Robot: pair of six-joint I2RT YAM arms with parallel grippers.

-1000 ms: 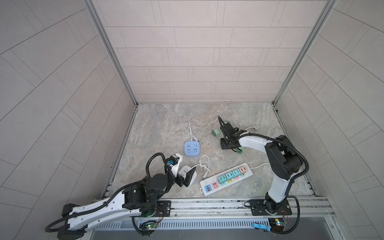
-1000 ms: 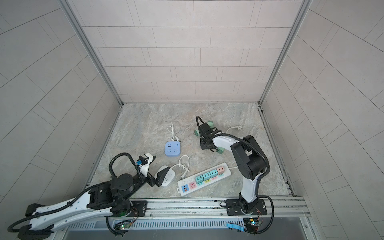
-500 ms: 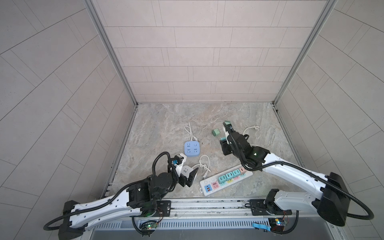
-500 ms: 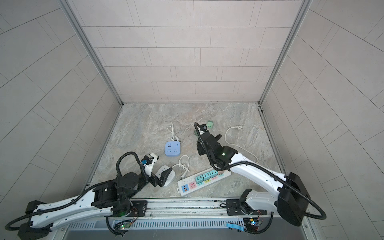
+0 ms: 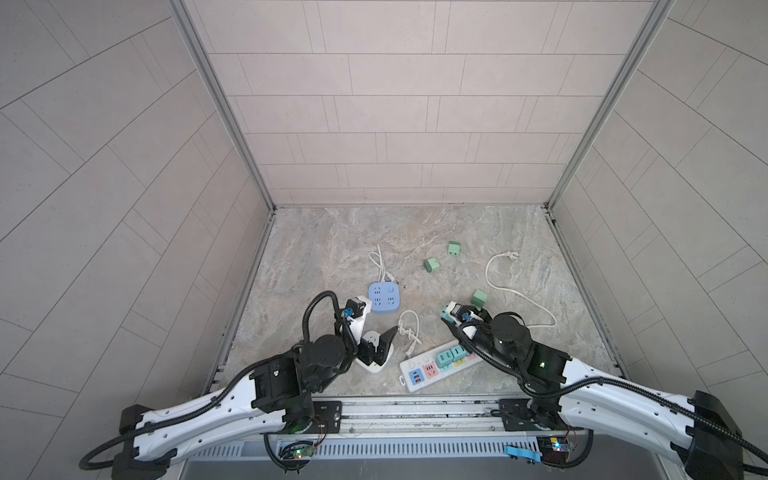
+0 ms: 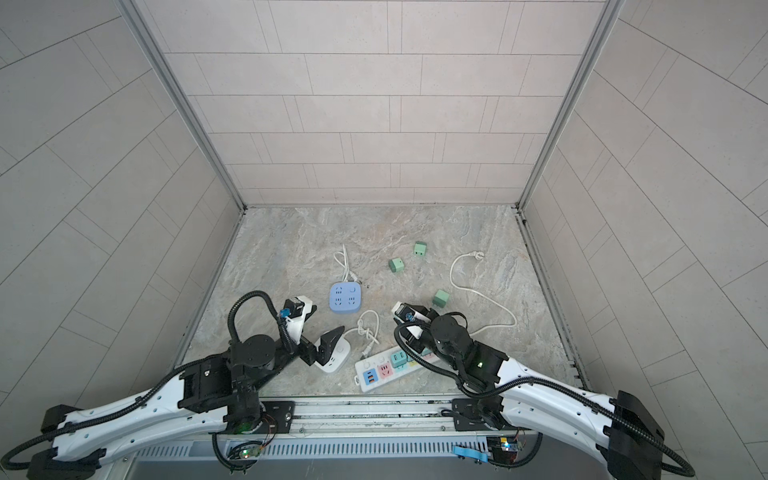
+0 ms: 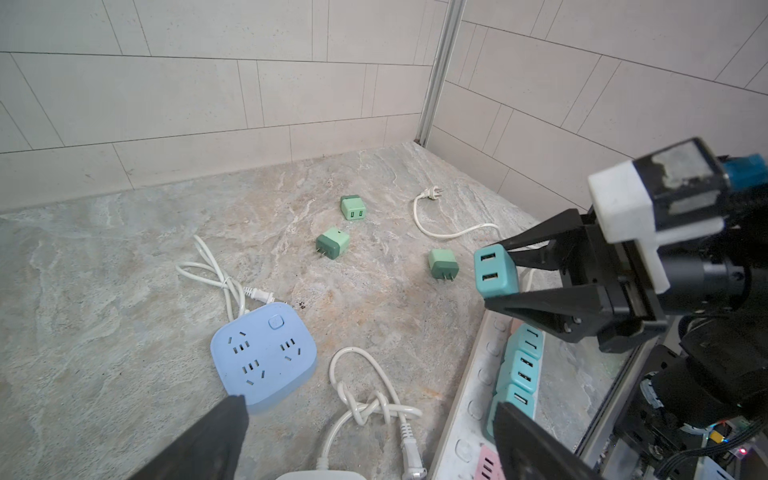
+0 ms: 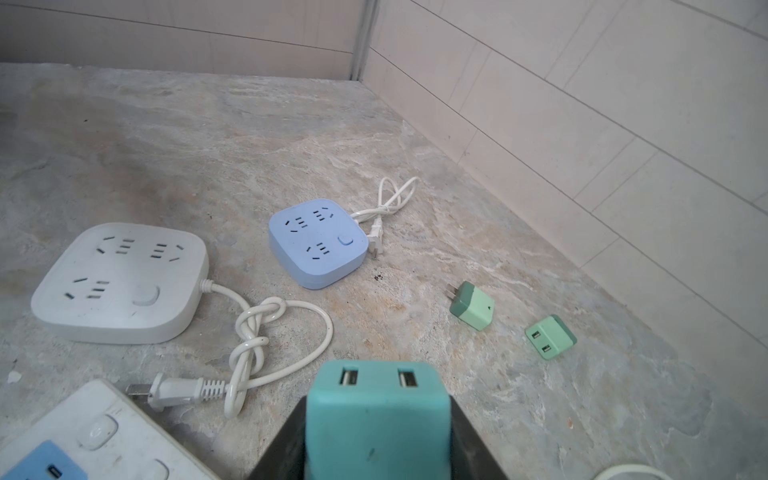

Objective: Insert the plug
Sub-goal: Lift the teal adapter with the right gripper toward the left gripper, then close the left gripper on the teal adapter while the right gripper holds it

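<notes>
Pulled back from the far floor (image 5: 332, 241), the right gripper (image 7: 496, 275) is now held over the strip's (image 5: 432, 368) far end, clamped on the teal plug (image 8: 376, 419), which is kept above the sockets, not seated. Little has changed for the left gripper (image 5: 377, 345), spread wide over the white block (image 8: 120, 282).

Open room is left toward the back wall (image 5: 407, 166); the arms are hemmed in by the side walls and front rail (image 5: 415, 409). A blue block (image 5: 385, 296), three green chargers (image 5: 431, 264) (image 5: 453, 248) (image 5: 479, 296), a knotted cord (image 8: 253, 328) and a loose cord (image 7: 432, 193) are scattered nearby.

In both top views the strip's far end is covered by the right arm; the plug's prongs cannot be seen.
</notes>
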